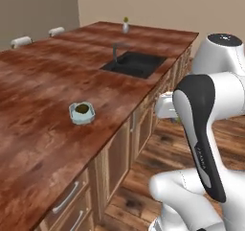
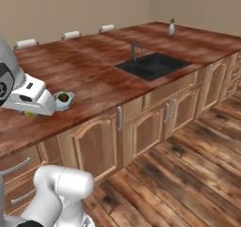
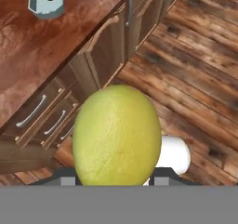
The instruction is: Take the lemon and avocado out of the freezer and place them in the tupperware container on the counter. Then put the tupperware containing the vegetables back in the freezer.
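Lemon (image 3: 116, 135) filled the middle of the hand view, one yellow-green fruit clamped between the gripper's (image 3: 116, 179) two fingers and held out past the counter's edge, above the cabinet fronts and the plank floor (image 3: 195, 79). In the right base view a sliver of that fruit showed under the white hand, just beside the tub. One pale blue tupperware container (image 1: 82, 113) sat on the reddish-brown counter (image 1: 38, 81), near its front edge, with one dark avocado (image 1: 82, 109) already inside it. Farther along the counter lay one black sink (image 1: 134, 63) with a single tap (image 1: 116, 49), and one small vase (image 1: 126, 26) stood near the far end. Three pale chair backs (image 2: 71, 34) peeked over the counter's far side.
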### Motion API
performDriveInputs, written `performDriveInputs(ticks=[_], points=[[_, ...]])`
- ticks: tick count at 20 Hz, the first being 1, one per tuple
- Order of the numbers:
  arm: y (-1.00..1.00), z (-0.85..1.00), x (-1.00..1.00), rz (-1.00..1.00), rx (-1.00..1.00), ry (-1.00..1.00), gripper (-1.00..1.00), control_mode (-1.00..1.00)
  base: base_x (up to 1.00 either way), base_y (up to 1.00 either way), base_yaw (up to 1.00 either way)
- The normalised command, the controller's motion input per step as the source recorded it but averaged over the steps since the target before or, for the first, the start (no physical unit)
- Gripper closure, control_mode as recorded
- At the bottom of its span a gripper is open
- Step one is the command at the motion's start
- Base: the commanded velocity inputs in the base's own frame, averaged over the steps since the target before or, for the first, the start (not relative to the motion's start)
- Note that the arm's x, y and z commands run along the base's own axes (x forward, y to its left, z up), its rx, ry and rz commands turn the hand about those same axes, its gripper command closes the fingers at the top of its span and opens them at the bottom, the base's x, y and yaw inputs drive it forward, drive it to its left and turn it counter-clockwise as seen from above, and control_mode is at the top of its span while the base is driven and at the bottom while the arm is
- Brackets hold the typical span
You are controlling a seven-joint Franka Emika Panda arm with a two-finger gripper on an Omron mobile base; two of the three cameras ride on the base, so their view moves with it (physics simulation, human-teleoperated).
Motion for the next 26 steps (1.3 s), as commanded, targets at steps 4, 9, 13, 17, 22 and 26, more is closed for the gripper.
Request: performDriveInputs(ticks=[4,9,13,17,22,26], points=[[0.00,0.00,0.00,0.00,0.00,0.00,1.00,1.00,0.87,-0.46,0.67],[0.00,0.00,0.00,0.00,0.00,0.00,1.00,1.00,0.84,-0.31,0.64],[0.00,0.00,0.00,0.00,0.00,0.00,1.00,1.00,0.83,-0.07,0.62],[0.00,0.00,0.00,0.00,0.00,0.00,1.00,1.00,0.87,-0.04,0.60],[-0.21,-0.20,0.23,0.17,0.00,0.00,1.00,-1.00,0.52,-0.14,0.33],[-0.59,-0.61,0.62,0.31,0.00,0.04,1.00,-1.00,0.00,0.00,0.00]])
